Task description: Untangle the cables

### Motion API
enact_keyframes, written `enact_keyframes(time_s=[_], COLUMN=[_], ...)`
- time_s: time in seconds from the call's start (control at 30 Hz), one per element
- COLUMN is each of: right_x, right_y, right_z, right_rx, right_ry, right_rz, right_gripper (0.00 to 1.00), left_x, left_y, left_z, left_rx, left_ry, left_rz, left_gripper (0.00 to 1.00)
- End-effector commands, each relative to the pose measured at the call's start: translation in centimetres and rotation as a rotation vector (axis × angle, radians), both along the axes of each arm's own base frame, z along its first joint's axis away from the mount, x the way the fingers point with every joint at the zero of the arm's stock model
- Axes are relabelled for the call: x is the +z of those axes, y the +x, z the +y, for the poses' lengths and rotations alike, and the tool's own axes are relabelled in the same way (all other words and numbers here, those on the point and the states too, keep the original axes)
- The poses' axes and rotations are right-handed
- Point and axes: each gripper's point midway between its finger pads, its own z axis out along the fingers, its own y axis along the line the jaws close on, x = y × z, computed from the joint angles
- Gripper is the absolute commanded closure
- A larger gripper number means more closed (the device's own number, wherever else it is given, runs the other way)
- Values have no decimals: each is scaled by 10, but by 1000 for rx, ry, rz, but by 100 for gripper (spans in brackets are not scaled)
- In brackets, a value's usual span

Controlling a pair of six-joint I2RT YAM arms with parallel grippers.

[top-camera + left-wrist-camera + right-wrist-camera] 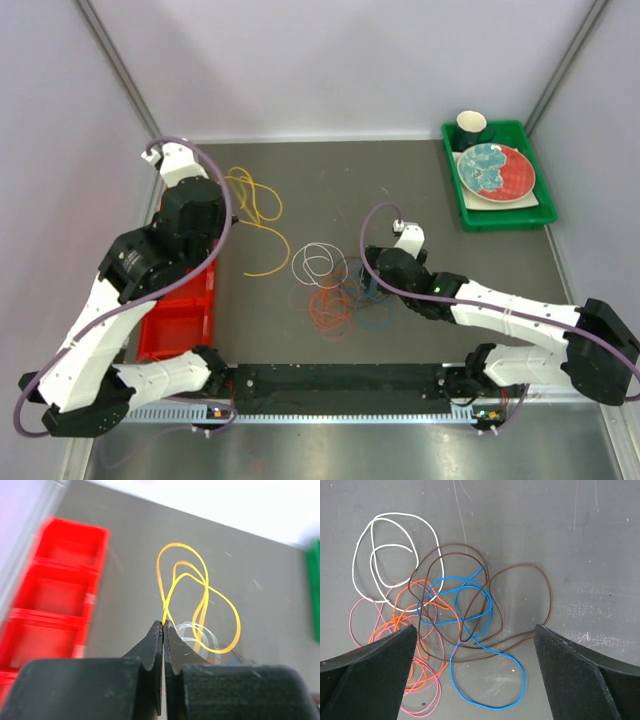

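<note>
At the left, just beside the red bin (pixel 178 318), my left fingers (pixel 164 625) are pressed shut on a strand of the yellow cable (pixel 176 544), which loops out over the tabletop (pixel 450 200). Further right, my right fingers (pixel 474 630) stand wide apart, holding nothing, above the tangle (pixel 335 300) of white, orange, pink, brown and blue cables. The green tray (pixel 505 222) sits far right.
</note>
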Motion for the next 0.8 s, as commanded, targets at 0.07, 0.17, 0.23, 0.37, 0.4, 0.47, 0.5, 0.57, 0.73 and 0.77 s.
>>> enact_keyframes(time_s=[0.07,0.17,0.23,0.37,0.4,0.47,0.5,0.57,0.73,0.77], right_x=[21,22,21,22,23,22,23,23,23,24], right_y=[7,7,7,7,7,8,8,7,8,8], right_z=[11,10,10,10,11,11,11,11,11,12], right_rx=[9,9,10,11,14,14,14,17,19,19], right_ry=[39,42,43,47,46,45,45,46,42,45], right_rz=[-34,-35,-34,-38,-40,-40,-41,-43,-46,-48], right_gripper=[1,1,1,1,1,1,1,1,1,1], left_x=[-5,-19,-23,-38,-40,-45,-49,-56,-72,-76], left_y=[11,39,57,90,96,111,116,128,153,163], left_z=[50,66,97,130,135,153,157,179,209,213], left_rx=[179,214,291,376,382,432,439,499,568,576], left_ry=[269,248,204,148,133,99,90,70,22,8], left_rz=[38,93,106,138,142,144,146,148,159,154], left_gripper=[100,100,100,100,100,100,100,100,100,100])
